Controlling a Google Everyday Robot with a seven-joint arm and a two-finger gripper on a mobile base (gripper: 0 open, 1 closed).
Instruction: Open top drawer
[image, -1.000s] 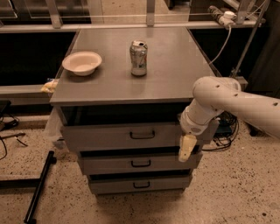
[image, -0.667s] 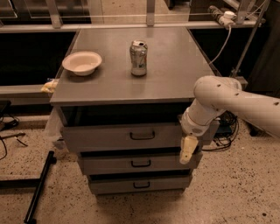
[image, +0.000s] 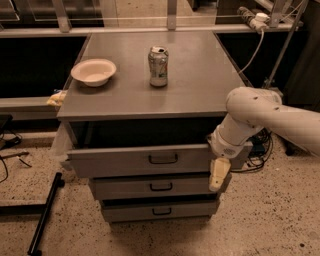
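The grey tabletop (image: 195, 85) caps a cabinet of three drawers. Under its front edge the top drawer (image: 115, 161) juts forward slightly, with a dark gap above it and its black loop handle (image: 163, 159) at centre. Below the front right corner the white arm (image: 260, 112) hangs the gripper (image: 220, 175) at that drawer's right end; I cannot tell whether it is apart or together. A white bowl (image: 93, 72) sits near the left edge and a can (image: 158, 66) mid-table a little toward the front.

No text is legible (not even on the can (image: 158, 66))
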